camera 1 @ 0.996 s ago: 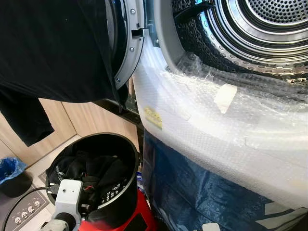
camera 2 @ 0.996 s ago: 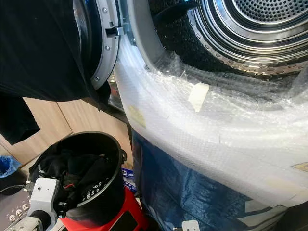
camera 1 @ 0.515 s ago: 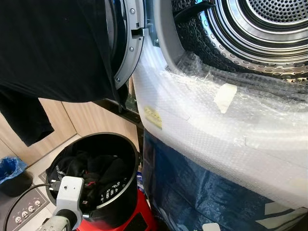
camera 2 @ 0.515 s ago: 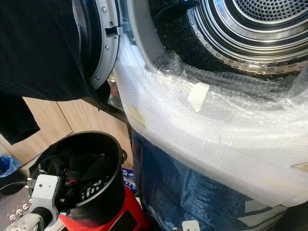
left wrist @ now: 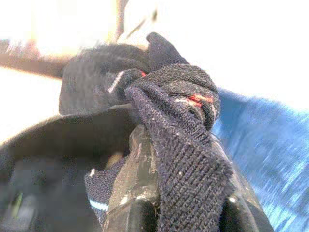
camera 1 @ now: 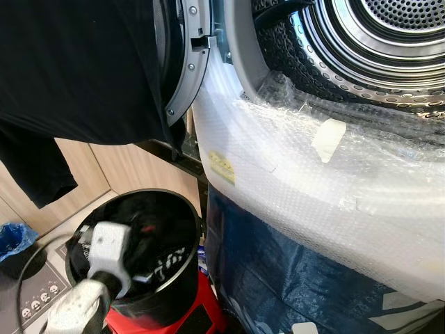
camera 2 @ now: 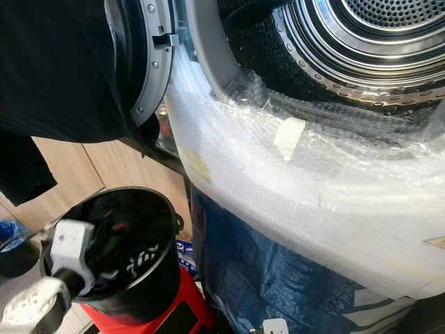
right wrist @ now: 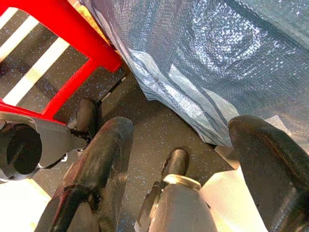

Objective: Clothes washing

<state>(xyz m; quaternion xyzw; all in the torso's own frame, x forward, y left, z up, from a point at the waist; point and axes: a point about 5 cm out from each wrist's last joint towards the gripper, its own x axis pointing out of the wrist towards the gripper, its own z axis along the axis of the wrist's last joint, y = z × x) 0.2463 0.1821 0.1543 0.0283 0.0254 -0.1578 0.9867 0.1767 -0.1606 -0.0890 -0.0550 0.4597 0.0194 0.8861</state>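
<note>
Now clamped in the left gripper [left wrist: 183, 203]: a dark knitted sock [left wrist: 178, 121] with red flecks, bunched over the black fingers [left wrist: 137, 193], just above the round black bucket [camera 1: 182, 278] of dark clothes [camera 1: 156, 250]. Bucket on a red stool [camera 1: 198, 320], tight against the blue tarp [camera 1: 292, 278]. Above, open drum [camera 1: 375, 49], perforated steel, its lip padded with bubble wrap [camera 1: 334, 188]. Right gripper [right wrist: 178, 164] hanging low over speckled floor [right wrist: 145, 130], fingers spread apart.

Left gripper [left wrist: 181, 193] fingers clamped together, arm raised; right gripper [right wrist: 193, 159] fingers spread, hanging low
</note>
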